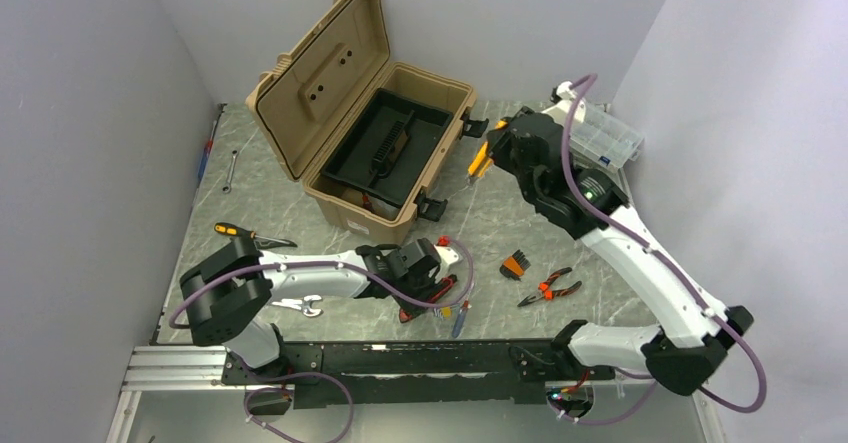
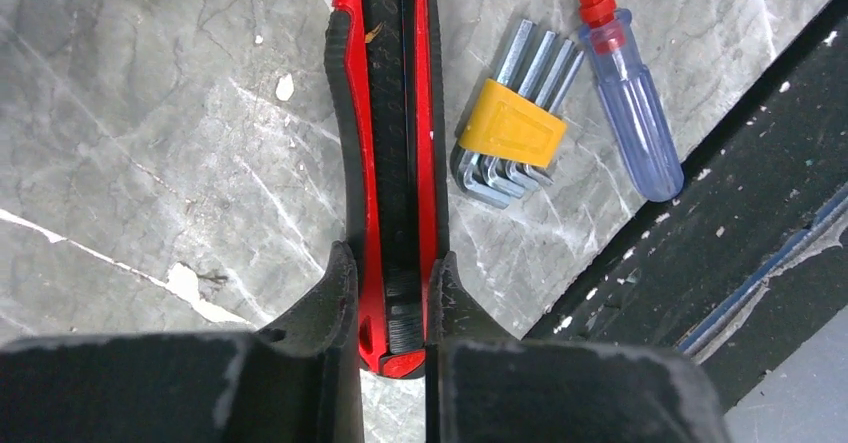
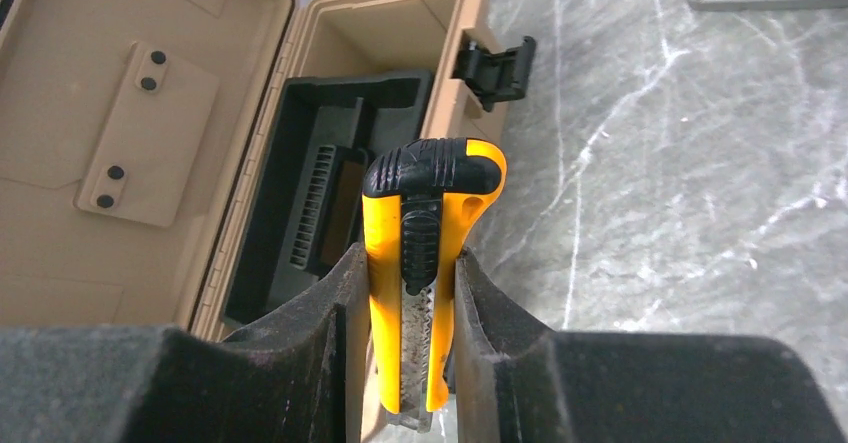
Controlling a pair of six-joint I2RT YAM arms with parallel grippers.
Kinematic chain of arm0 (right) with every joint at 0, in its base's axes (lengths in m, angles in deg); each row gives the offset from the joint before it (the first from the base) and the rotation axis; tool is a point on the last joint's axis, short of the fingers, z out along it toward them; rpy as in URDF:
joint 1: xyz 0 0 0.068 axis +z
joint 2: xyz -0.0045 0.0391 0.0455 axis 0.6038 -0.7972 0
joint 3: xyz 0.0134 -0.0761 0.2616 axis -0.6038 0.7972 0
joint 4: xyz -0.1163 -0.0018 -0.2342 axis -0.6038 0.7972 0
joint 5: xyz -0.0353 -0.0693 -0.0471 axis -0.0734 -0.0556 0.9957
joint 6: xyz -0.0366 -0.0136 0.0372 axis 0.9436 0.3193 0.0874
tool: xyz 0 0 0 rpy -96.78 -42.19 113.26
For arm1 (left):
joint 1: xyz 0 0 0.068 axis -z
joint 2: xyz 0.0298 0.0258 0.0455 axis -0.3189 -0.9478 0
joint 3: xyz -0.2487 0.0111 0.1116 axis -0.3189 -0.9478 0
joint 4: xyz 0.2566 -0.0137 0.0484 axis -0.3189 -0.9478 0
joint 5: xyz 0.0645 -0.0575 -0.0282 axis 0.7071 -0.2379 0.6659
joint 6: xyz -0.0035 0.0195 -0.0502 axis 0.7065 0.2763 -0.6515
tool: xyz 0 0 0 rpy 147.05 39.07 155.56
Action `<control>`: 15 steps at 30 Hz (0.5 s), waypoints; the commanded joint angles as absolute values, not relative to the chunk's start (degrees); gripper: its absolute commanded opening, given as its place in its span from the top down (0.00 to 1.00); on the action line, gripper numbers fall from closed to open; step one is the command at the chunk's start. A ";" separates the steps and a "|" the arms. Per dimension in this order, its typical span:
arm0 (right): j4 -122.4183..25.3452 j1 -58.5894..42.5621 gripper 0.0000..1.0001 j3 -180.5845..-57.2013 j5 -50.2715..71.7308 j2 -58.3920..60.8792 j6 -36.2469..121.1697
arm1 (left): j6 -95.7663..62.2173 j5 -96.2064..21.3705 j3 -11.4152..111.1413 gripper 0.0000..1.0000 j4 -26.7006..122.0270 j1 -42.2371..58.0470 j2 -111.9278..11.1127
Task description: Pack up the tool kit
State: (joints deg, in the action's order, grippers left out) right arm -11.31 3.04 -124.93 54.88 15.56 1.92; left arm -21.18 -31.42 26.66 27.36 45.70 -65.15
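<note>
Toolbox (image 1: 350, 203) sits open at 11 o'clock on the table (image 1: 480, 233), lid up, black tray (image 1: 400, 123) inside. Right gripper (image 3: 408, 261) pinches a yellow knife (image 3: 430, 203) just past the box's 3 o'clock wall. I think it must next go over that wall and let go above the tray. Left gripper (image 2: 393, 258) is closing on a red tool (image 2: 390, 113) lying at 6 o'clock. Lift it straight up, because the hex keys (image 2: 510, 128) lie just beside it and the black rail (image 2: 720, 213) is near.

Pincer (image 2: 392, 268) closing, red handle (image 2: 390, 113) (hex keys (image 2: 510, 128) beside)
</note>
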 commanded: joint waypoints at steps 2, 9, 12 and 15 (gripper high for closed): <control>-20.88 1.19 1.00 -129.75 49.06 9.55 2.85 | -20.47 -29.33 26.63 1.00 19.92 45.49 -60.09; -25.34 -2.17 1.00 -135.10 41.33 -0.49 2.76 | -20.99 -29.33 26.98 1.00 14.39 45.48 -50.31; -26.32 -3.42 1.00 -138.68 37.20 -7.33 3.03 | -21.49 -26.63 25.86 0.97 14.81 45.42 -50.02; -24.54 -3.73 1.00 -143.80 34.31 -14.78 2.50 | -21.73 -26.47 24.95 0.69 15.98 45.49 -49.94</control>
